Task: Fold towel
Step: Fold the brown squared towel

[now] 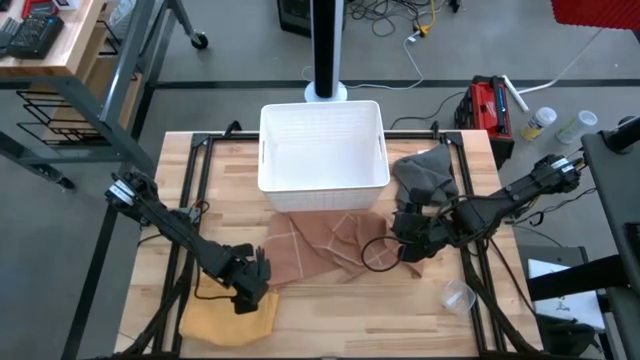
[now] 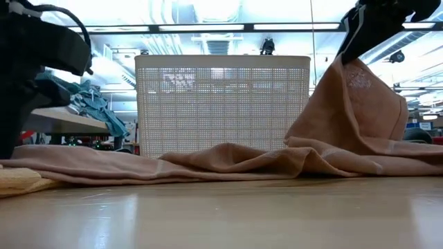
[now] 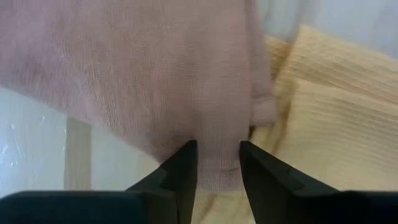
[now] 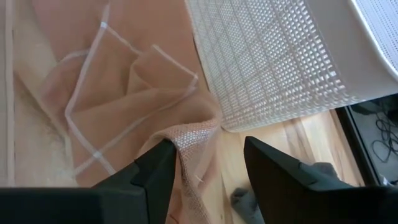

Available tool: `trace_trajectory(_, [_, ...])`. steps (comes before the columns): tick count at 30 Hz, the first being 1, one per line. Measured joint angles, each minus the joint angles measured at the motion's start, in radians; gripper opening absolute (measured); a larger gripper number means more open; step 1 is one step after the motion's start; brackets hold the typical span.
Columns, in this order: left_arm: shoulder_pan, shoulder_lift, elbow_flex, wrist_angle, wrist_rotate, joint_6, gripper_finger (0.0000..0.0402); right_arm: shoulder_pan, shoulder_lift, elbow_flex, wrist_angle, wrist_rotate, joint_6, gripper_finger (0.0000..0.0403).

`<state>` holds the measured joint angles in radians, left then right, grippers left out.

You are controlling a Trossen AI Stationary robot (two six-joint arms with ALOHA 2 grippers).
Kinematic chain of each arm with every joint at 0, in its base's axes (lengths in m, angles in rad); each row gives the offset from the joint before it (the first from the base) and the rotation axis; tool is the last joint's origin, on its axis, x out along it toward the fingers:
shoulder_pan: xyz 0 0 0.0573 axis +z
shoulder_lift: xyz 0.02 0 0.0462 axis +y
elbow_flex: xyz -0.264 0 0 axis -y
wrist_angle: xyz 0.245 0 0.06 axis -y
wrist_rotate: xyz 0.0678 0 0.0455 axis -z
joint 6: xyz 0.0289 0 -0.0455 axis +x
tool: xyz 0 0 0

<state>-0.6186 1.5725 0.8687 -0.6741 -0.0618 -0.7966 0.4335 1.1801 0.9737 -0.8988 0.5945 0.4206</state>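
A slip is the danger here: the brown towel is pinched only at an edge by the left gripper and only rests against one finger of the right, and thin cloth held that narrowly could be pulled free if the two arms are drawn apart or raised unevenly. A second risk is judged from the yellow cloth lying just under the left gripper; it could be caught along with the towel and dragged into the fold. The towel itself is spread rumpled across the middle of the table, just in front of the white basket, with a grey cloth beside the basket. The left arm is stretched low from the left edge toward the towel's near left corner, its fingers narrowed to a small gap with the towel's hem gripped between them. The right arm is reached in from the right side, bent down at the wrist; the right gripper is seen partly open, a raised peak of towel held against one finger and lifted clear of the table, as the low view shows.
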Motion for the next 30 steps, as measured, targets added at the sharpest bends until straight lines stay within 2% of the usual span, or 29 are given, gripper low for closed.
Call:
trace_trajectory(4, [0.001, 0.061, -0.034, 0.042, -0.008, 0.007, 0.009, 0.0, 0.0, -0.002, 0.006, 0.0, -0.011, 0.0181])
trace_trajectory(8, [-0.005, 0.114, -0.004, 0.024, 0.033, 0.044, 0.0019, 0.0, 0.0, -0.002, 0.008, 0.0, -0.019, 0.0181])
trace_trajectory(12, [-0.01, 0.106, 0.066, -0.002, -0.006, 0.055, 0.0005, -0.001, 0.0, -0.002, 0.016, 0.009, -0.043, 0.0178])
trace_trajectory(19, [-0.007, 0.029, 0.229, -0.08, -0.191, 0.045, 0.0001, -0.005, 0.0, -0.008, 0.094, 0.016, -0.105, 0.0158])
trace_trajectory(25, [-0.005, -0.005, 0.417, -0.199, -0.475, -0.024, 0.0, -0.004, 0.0, -0.04, 0.246, -0.063, -0.184, 0.014])
trace_trajectory(30, [0.008, -0.006, 0.557, -0.261, -0.626, -0.115, 0.0, -0.004, 0.007, -0.044, 0.281, -0.079, -0.187, 0.0129])
